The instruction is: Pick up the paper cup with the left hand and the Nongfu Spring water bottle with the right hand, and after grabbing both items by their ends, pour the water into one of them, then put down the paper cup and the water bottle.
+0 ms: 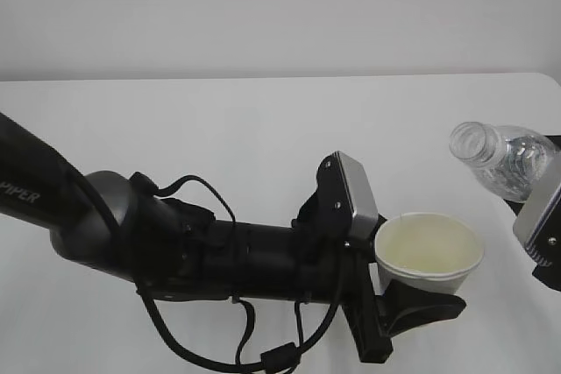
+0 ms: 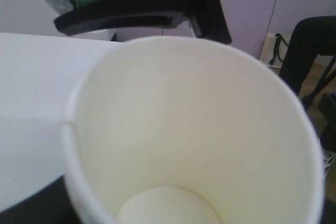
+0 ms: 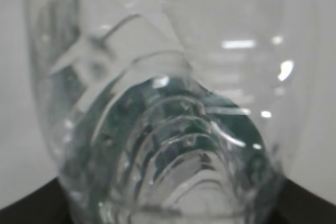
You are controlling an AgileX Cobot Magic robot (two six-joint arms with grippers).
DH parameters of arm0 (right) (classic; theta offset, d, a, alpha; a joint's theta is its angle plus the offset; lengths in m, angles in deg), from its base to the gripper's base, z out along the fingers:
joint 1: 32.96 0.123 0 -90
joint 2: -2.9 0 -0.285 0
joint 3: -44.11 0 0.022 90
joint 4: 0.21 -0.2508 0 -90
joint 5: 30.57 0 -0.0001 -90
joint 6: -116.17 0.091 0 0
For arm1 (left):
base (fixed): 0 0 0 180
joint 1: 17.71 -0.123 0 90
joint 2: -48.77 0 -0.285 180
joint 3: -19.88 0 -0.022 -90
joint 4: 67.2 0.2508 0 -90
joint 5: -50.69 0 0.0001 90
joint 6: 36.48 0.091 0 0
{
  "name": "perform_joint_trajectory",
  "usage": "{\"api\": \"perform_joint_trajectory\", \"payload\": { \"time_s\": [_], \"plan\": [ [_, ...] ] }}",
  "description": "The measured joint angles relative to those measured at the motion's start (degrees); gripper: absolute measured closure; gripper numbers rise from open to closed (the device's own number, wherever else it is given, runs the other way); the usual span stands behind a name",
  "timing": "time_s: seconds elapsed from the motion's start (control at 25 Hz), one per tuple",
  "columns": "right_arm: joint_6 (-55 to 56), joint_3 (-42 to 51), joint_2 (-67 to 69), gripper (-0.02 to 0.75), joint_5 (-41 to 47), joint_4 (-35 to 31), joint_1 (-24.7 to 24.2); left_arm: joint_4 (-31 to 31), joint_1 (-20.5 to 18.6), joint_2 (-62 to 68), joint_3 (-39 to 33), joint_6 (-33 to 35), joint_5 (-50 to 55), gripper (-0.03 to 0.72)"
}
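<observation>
The left hand (image 1: pixel 399 291) is clamped round the lower part of the paper cup (image 1: pixel 429 251), which sits upright and raised off the white table (image 1: pixel 219 129) at the lower right of the exterior view. Looking down into it in the left wrist view, the cup looks dry: cream walls, bare bottom.

Over at the right edge, the right hand (image 1: pixel 543 225) grips the Nongfu Spring water bottle (image 1: pixel 500 157) near its base, the bottle tilted with its open mouth pointing left and up, off to the upper right of the cup and not yet over it. The water (image 3: pixel 173 156) sits low in the bottle in the right wrist view.

To my eye the pour is only starting. The mouth wants to come across above the cup's rim before any more tilt goes on, then tip slowly so the stream lands inside. The cup should stay level; it is light and could squash.
</observation>
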Motion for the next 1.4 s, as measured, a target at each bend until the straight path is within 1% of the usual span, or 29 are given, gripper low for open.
{"api": "perform_joint_trajectory", "payload": {
  "time_s": [0.16,0.6,1.4],
  "plan": [
    [-1.4,0.0,0.0,0.283,0.0,0.0,0.0,0.0,0.0,0.1,1.3,-2.1,0.0,0.226],
    [-4.6,0.0,0.0,0.283,0.0,0.0,0.0,0.2,0.0,0.1,1.3,-4.8,0.1,0.226],
    [-13.2,0.0,0.0,0.283,-1.5,-1.2,0.0,1.2,0.0,0.1,1.3,-5.7,0.1,0.232]
  ]
}}
